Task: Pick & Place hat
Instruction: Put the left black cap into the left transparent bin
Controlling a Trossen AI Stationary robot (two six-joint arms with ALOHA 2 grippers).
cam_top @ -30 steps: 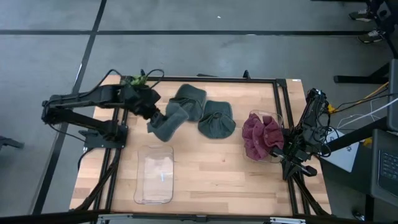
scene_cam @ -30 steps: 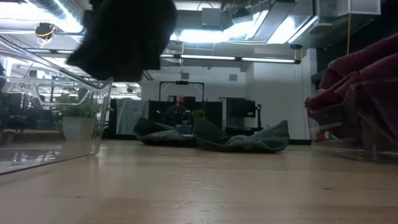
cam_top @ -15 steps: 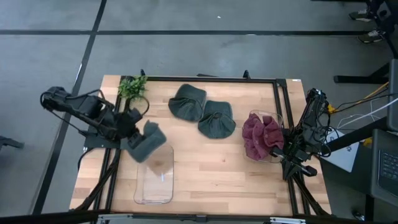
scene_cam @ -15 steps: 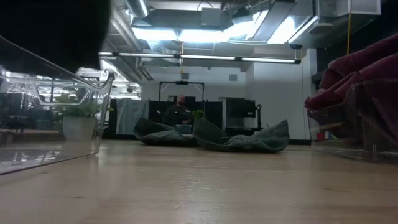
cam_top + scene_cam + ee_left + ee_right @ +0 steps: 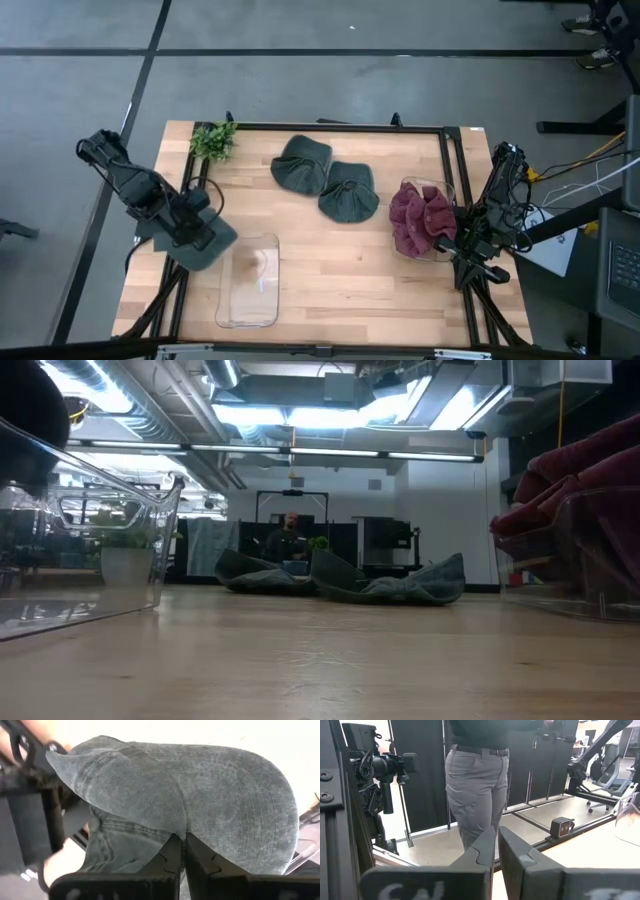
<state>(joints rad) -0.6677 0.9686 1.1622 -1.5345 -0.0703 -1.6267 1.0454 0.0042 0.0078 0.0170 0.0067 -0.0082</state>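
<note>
Our left gripper is clenched on the grey hat, held at the left edge of the clear bin. Let go here, we judge it could drape over the rim and slide off the table.

The clear bin lies open-topped, bare wood between it and the 2 grey hats; the maroon-filled bin crowds the right edge.

Robotics lab: exposed ceiling ducts, tripod camera, taped floor.
</note>
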